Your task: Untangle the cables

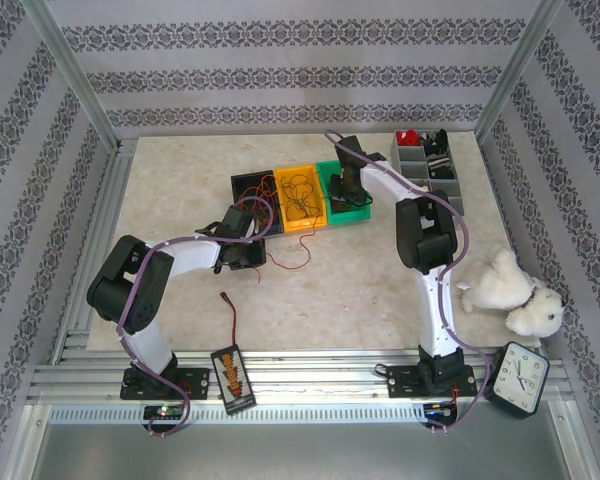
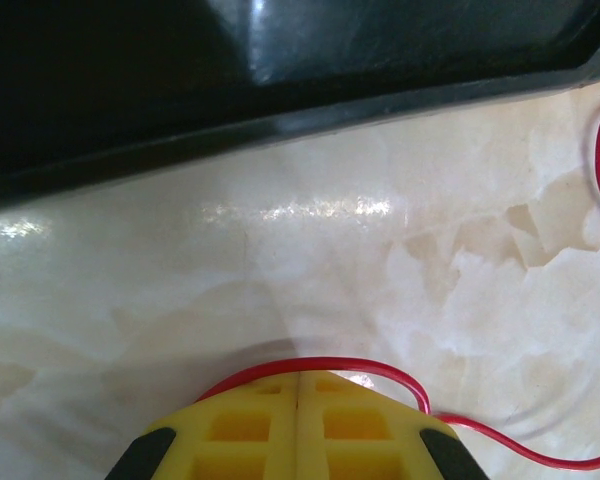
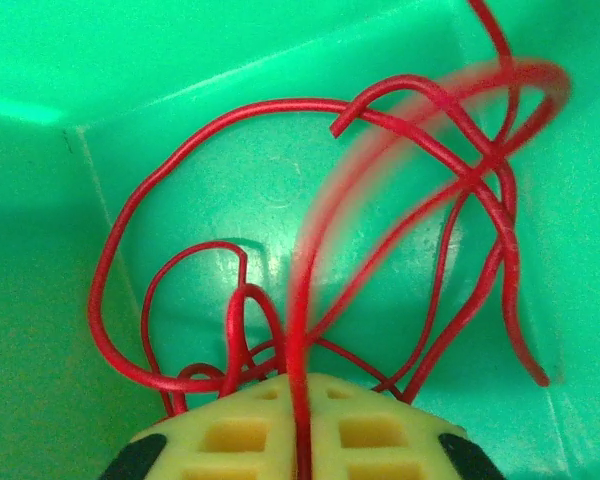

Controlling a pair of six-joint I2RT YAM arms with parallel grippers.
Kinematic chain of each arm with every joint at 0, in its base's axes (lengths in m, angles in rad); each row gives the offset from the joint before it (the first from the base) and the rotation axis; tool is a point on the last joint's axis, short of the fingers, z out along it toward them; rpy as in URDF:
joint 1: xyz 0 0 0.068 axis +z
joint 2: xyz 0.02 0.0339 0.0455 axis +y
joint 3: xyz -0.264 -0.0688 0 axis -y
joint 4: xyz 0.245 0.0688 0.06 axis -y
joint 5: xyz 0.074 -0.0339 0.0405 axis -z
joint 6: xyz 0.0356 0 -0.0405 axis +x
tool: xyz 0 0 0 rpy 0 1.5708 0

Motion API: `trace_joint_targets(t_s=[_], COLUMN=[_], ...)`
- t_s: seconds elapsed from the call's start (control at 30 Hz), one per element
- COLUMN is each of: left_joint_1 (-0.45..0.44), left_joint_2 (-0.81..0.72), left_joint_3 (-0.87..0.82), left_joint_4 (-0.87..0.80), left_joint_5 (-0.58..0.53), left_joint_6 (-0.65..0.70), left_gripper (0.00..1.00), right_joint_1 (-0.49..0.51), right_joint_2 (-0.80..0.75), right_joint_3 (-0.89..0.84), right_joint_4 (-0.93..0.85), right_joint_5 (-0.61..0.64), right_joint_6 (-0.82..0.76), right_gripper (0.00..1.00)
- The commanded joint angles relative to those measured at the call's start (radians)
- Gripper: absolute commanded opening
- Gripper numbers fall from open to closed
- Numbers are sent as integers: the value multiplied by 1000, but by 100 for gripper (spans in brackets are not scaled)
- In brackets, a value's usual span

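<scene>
Tangled red cables [image 3: 280, 102] sit in the green bin [image 3: 180, 60], mid-table toward the far edge. More loop in the orange bin [image 1: 302, 228] beside it and spill onto the bare table [image 2: 180, 260]. In there, the right gripper [image 3: 302, 385] is opening, one strand between its pads. By the black bin [image 2: 280, 60], the left gripper [image 2: 298, 385] is pressed together, a strand curving round its tips; can't tell if caught. Risk: loops cross, so lifting a strand likely tightens the knot or drags the bin.

A robot lab cell dressed as a home: aluminium frame posts [image 1: 70, 70], patterned wallpaper panels [image 1: 300, 60], marble-look worktop [image 1: 350, 290], left arm [image 1: 190, 255] and right arm [image 1: 435, 300] bolted down.
</scene>
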Motion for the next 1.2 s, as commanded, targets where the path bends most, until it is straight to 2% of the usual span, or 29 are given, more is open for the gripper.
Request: trace_joint_targets(t_s=[0.0, 0.17, 0.3, 0.4, 0.6, 0.77, 0.97, 1.17], left_joint_1=[6, 6, 2, -6, -68, -111, -135, -138], left_joint_2=[105, 90, 71, 52, 49, 103, 147, 137], left_joint_3=[-42, -41, -48, -52, -31, 27, 99, 112], left_joint_4=[-34, -40, -41, -25, -2, 11, -15, -20], left_joint_5=[-92, -89, -79, -30, 81, 188, 289, 356], left_joint_6=[30, 28, 36, 67, 161, 192, 242, 247], left_gripper=[0, 0, 0, 0, 0, 0, 0, 0], right_joint_1=[11, 2, -14, -14, 20, 88, 156, 191], right_joint_2=[-120, -248, -306, -363, -580, -713, -734, -665], right_joint_3=[-45, -136, -179, -239, -545, -731, -864, -876], right_joint_4=[45, 148, 170, 193, 353, 373, 401, 441], right_joint_5=[-4, 6, 4, 17, -41, -86, -144, -170], right_joint_6=[-8, 12, 35, 39, 33, -32, -40, -22], right_gripper=[25, 37, 39, 39, 39, 40, 41, 42])
